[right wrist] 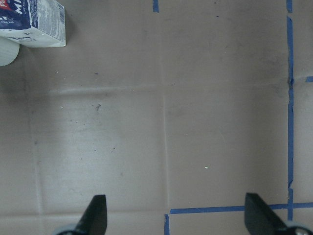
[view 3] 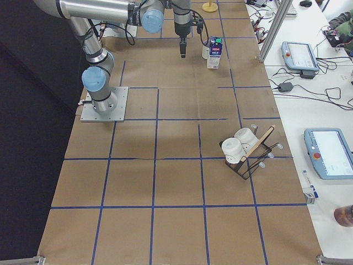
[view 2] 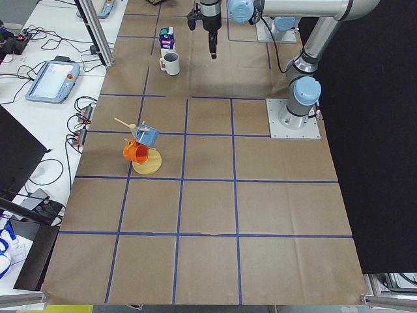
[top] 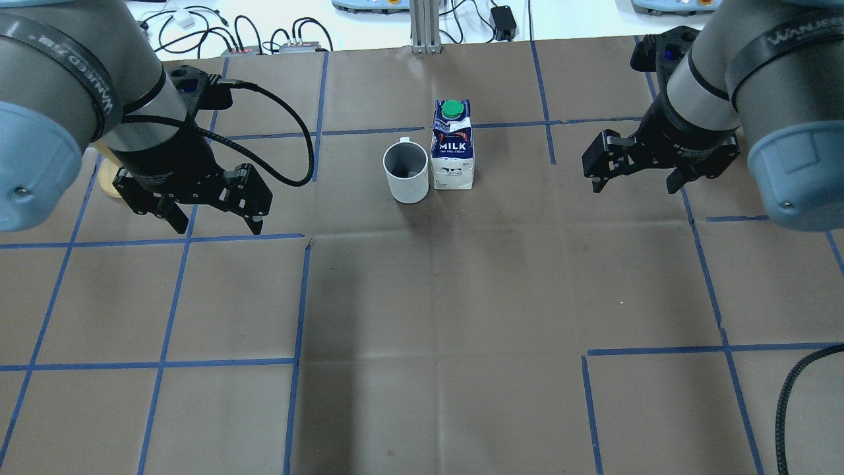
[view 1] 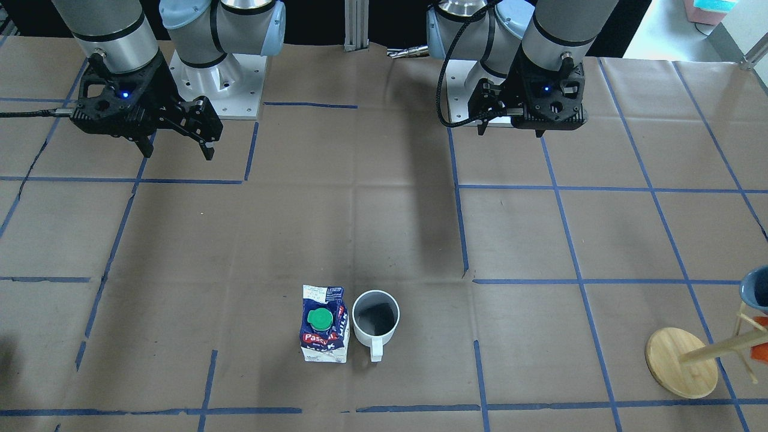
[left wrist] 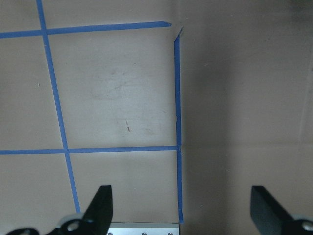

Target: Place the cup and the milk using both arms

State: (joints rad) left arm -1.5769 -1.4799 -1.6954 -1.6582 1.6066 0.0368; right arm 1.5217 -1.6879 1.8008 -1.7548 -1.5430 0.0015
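The white cup [top: 405, 173] stands upright on the brown table, its handle toward the far side. The blue-and-white milk carton [top: 453, 148] with a green cap stands upright right beside it, on my right. Both also show in the front view, cup [view 1: 375, 318] and milk [view 1: 324, 327]. My left gripper [top: 217, 227] is open and empty, above the table well left of the cup. My right gripper [top: 634, 188] is open and empty, well right of the milk. The right wrist view shows the milk's corner [right wrist: 36, 24] and a sliver of the cup [right wrist: 6, 53].
A wooden mug tree [view 1: 681, 361] with a blue and an orange mug stands at the table end on my left. A black rack with white cups [view 3: 242, 149] stands toward the end on my right. Blue tape lines grid the brown paper.
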